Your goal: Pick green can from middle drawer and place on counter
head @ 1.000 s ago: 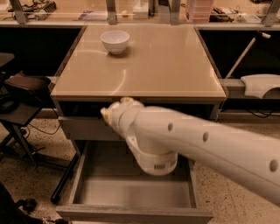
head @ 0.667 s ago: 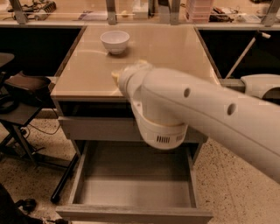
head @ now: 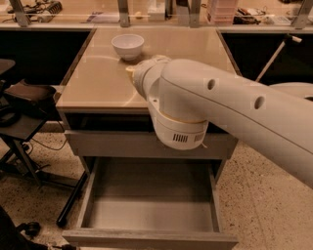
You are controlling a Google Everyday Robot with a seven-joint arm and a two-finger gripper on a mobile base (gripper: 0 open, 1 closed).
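The middle drawer (head: 146,212) is pulled out at the bottom of the grey cabinet, and the part of its grey floor that shows is bare. The green can is not visible anywhere. The counter (head: 98,78) is the glossy beige top above it. My white arm (head: 210,105) reaches in from the right across the counter's front half. Its rounded joint (head: 178,129) hangs in front of the cabinet's upper part. My gripper is hidden behind the arm's end, somewhere over the middle of the counter.
A white bowl (head: 127,46) stands at the counter's back left. A closed grey drawer front (head: 112,144) sits above the open drawer. A cluttered ledge with metal posts (head: 122,10) runs along the back. A black stand (head: 24,97) is at the left.
My arm has risen from in front of the open drawer and moved back and right over the counter. The drawer's floor now shows more fully.
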